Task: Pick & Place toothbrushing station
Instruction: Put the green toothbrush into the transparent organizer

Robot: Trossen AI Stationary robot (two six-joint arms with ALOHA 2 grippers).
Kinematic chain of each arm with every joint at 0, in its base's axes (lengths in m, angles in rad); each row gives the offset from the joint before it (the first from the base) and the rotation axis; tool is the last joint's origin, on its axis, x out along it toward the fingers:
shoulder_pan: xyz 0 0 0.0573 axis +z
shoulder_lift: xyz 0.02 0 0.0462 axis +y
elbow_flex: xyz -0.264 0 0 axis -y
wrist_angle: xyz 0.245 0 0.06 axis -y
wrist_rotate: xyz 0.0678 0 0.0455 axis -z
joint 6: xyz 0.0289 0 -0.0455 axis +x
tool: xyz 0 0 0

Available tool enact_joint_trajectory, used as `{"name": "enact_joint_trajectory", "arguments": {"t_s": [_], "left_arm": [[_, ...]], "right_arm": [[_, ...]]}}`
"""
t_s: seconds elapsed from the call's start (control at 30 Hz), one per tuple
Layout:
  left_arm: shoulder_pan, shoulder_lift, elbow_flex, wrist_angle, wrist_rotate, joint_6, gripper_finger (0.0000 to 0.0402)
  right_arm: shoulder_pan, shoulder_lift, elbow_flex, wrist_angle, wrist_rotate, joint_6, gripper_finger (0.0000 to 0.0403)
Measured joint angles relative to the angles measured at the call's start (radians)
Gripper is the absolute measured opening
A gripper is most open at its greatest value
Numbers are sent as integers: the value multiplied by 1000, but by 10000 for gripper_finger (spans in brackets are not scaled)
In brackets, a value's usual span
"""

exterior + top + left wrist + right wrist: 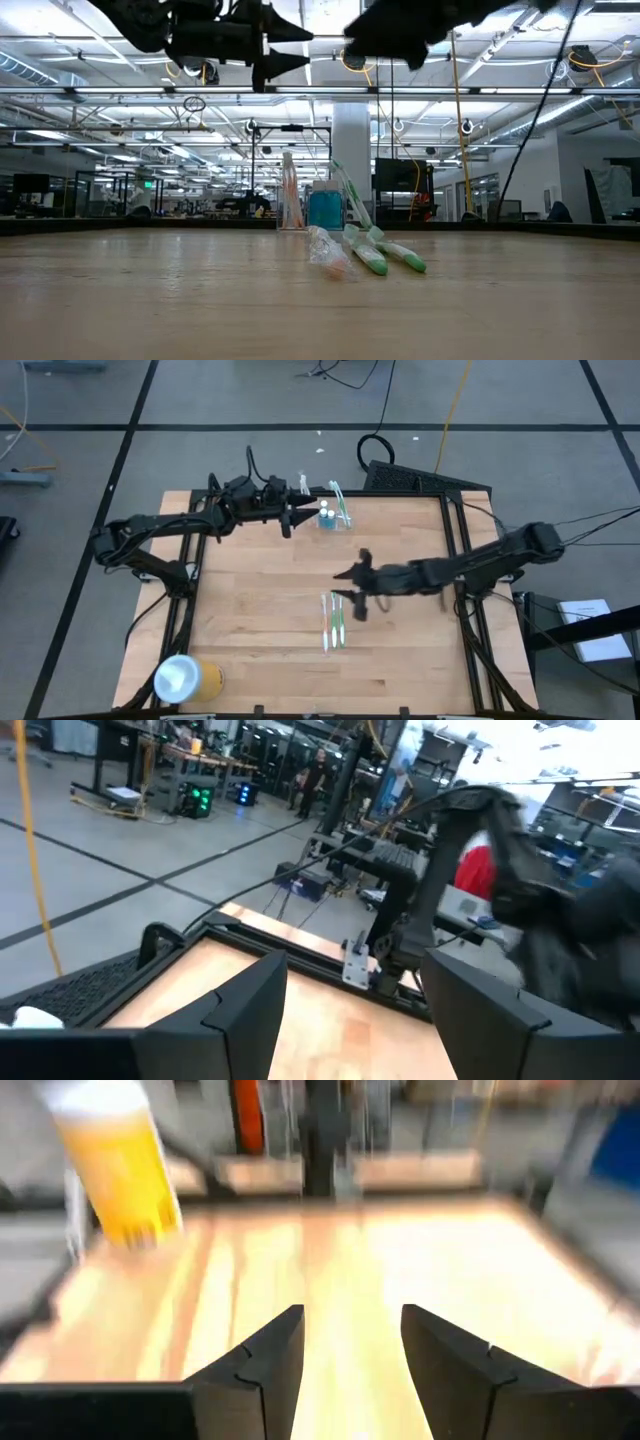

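The see-through holder [336, 513] stands upright near the table's far edge, with a blue item and toothbrushes sticking up out of it. It also shows in the low view [322, 208]. My left gripper [307, 513] is open and empty. It hangs above the table just left of the holder, fingers level and pointing toward the table's right. In its own wrist view [355, 970] the holder is out of view. My right gripper [345, 573] is open and empty above the table's middle, fingers pointing left [352, 1320].
Two green-and-white toothbrushes [333, 622] and an orange-and-white one lie flat on the table near its middle, below my right gripper, and also show in the low view [372, 255]. A yellow cylinder with a white round end [188, 678] lies at the near left corner. Bare wood lies to the left.
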Motion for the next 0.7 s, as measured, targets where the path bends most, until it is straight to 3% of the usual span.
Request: {"name": "enact_joint_trajectory", "arguments": {"t_s": [0.17,0.23,0.47,0.7], "left_arm": [[-4,6,0,-1,-29,-3,237],[-3,6,0,4,-30,-4,237],[-3,6,0,0,-30,-5,237],[-3,6,0,1,-30,-13,237]], "right_arm": [[6,194,180,-421,108,309,160],[7,254,199,-500,125,436,160],[7,402,199,-512,90,653,160],[-12,456,201,-496,71,721,160]]}}
